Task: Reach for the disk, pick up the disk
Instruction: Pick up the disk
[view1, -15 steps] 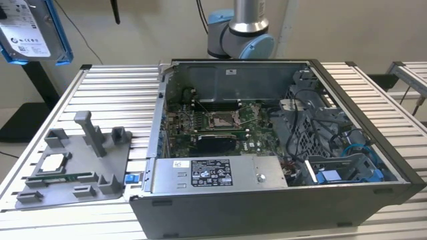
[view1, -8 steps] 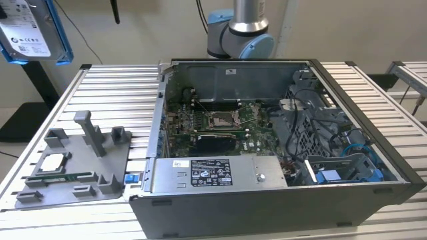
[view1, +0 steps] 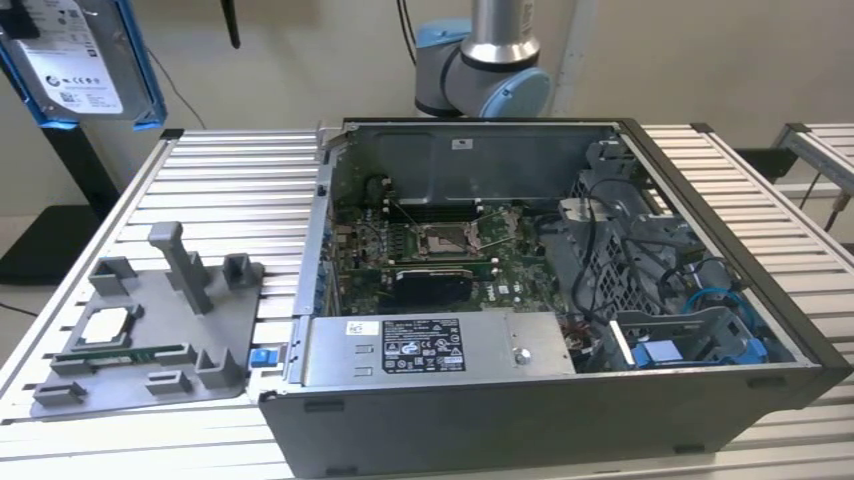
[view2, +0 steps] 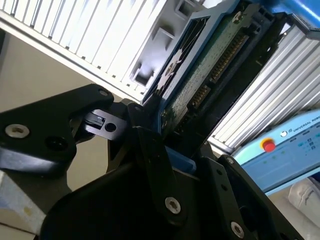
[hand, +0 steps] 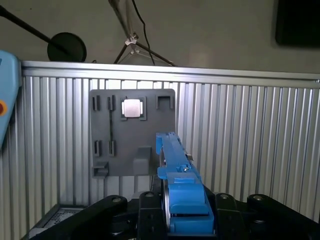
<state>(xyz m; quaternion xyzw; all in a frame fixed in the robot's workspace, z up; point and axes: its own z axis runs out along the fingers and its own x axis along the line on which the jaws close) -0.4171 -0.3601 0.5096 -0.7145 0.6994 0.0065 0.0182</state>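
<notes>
The disk (view1: 83, 62) hangs high above the table at the exterior view's left, with its white label facing the camera and blue rails along its sides. In the first wrist view the disk (hand: 176, 165) appears edge-on, its blue rail uppermost, well above the table. My gripper (hand: 182, 212) is shut on the disk, with black fingers (hand: 225, 205) on either side of it. In the second wrist view the disk's green circuit board side (view2: 215, 65) rises from between the black gripper (view2: 165, 142) parts.
An open computer case (view1: 694, 390) stands on the slatted aluminium table (view1: 227, 190). A grey fixture plate (view1: 200, 345) to its left holds a small square chip (view1: 107, 325) and a memory stick (view1: 120, 355). The arm's base (view1: 481, 70) stands behind the case.
</notes>
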